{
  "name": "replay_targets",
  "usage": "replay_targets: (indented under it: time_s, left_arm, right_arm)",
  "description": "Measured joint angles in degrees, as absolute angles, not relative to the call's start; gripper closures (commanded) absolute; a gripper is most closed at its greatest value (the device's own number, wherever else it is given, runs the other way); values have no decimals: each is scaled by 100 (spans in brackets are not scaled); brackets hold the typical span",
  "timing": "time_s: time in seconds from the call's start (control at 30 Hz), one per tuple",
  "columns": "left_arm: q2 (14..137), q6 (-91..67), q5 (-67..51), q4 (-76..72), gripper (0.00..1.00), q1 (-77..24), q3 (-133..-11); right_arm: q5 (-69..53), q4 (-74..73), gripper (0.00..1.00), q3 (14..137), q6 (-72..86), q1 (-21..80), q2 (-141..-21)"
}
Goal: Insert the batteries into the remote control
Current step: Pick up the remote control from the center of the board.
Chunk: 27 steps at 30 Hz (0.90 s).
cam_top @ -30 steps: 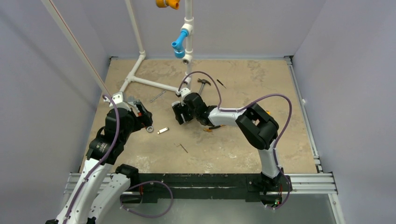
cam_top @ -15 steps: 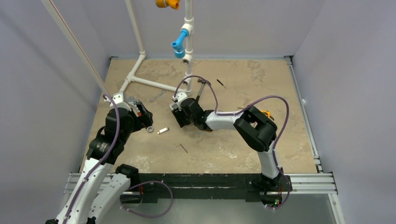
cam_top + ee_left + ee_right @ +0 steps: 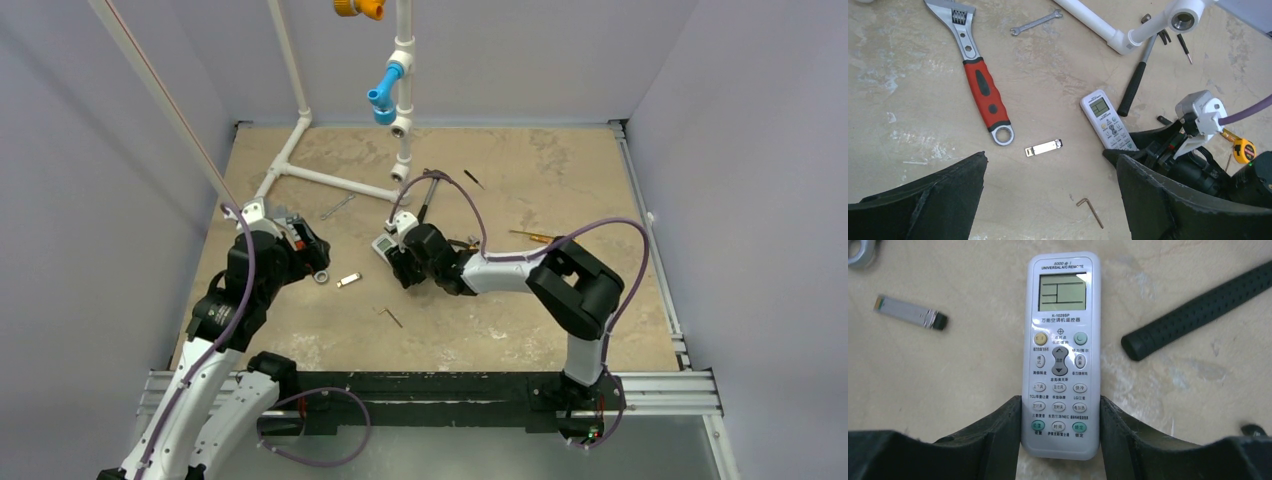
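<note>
While right gripper clamps remote control (buttons up) | left gripper wide

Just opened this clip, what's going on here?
The right gripper is closed on the lower end of the remote control, which lies buttons-up, apparently flat on the table. The left gripper hangs open above the table near a red-handled wrench, holding nothing. No batteries show in any view, so loading has not begun.

Plain pale lavender-grey walls box in three sides. Mottled beige stone-look surface, flat, evenly lit, soft shadows. Silver aluminium rail along its near edge.
</note>
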<state>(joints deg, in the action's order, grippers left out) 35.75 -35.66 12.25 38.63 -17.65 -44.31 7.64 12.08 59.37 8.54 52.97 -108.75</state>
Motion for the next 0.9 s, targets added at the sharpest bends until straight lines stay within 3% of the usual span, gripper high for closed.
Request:
replay_targets:
  time_s: [0.5,0.9]
  left_arm:
    - [3885,-5063,-436,2497,10,-1811,-2766]
    - [3933,-5846,-880,1295,11,-2244,-2425]
  right_arm:
    - [294,1341,75,3889,1870,5325,-8606]
    - [45,1758,75,3476,2770,5323,-8060]
